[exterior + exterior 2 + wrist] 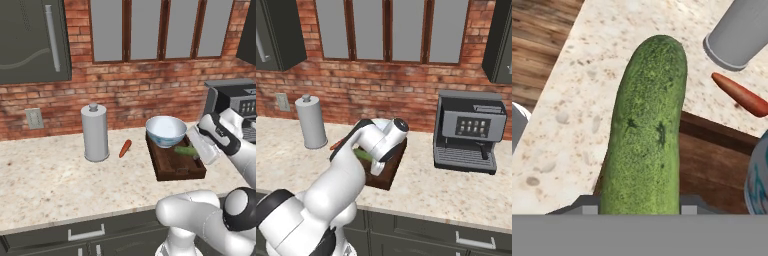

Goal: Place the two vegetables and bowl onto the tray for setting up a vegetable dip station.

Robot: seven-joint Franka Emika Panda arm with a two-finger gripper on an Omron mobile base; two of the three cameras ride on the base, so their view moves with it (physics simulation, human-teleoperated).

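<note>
My gripper (639, 207) is shut on the dark green cucumber (647, 135), which sticks out lengthwise from between the fingertips (587, 206). In the left base view the cucumber (185, 150) hangs over the right side of the dark brown tray (172, 170), with the gripper (194, 151) at its right end. The blue-and-white bowl (166, 131) stands on the tray's far end. The orange carrot (125, 148) lies on the counter left of the tray, near the canister. In the hand view the carrot (741, 95), the tray (712, 160) and the bowl's edge (759, 180) appear on the right.
A tall grey canister (95, 132) stands on the counter left of the carrot. A coffee machine (468, 130) sits to the right of the tray, against the brick wall. The speckled counter (45, 180) stretches out to the left.
</note>
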